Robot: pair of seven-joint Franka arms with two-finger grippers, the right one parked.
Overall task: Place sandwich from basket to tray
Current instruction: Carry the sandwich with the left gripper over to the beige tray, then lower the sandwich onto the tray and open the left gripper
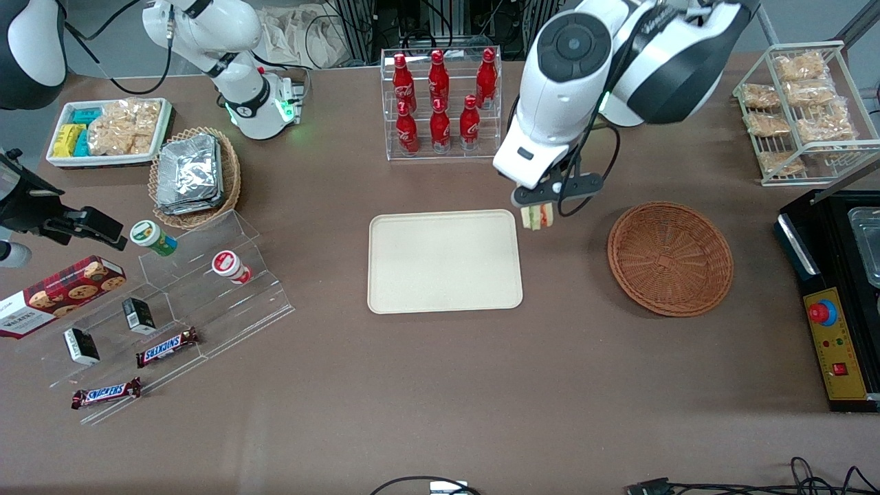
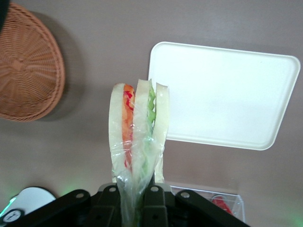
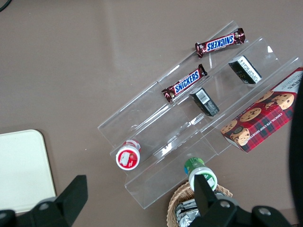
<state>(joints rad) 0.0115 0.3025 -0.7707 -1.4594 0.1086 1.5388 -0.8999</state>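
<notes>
The basket (image 1: 670,258) sits on the worktop (image 1: 440,385), nothing in it. The tray (image 1: 444,261) lies beside it, bare, toward the parked arm's end. Between them and slightly farther from the camera, the tool (image 1: 537,203) hangs above the worktop, clamped on the wrapped sandwich (image 1: 537,216), just beside the tray's corner.

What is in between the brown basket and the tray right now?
The gripper, shut on the sandwich, hangs above that gap, beside the tray. Under it is bare table up to the basket. The front view shows this.
</notes>
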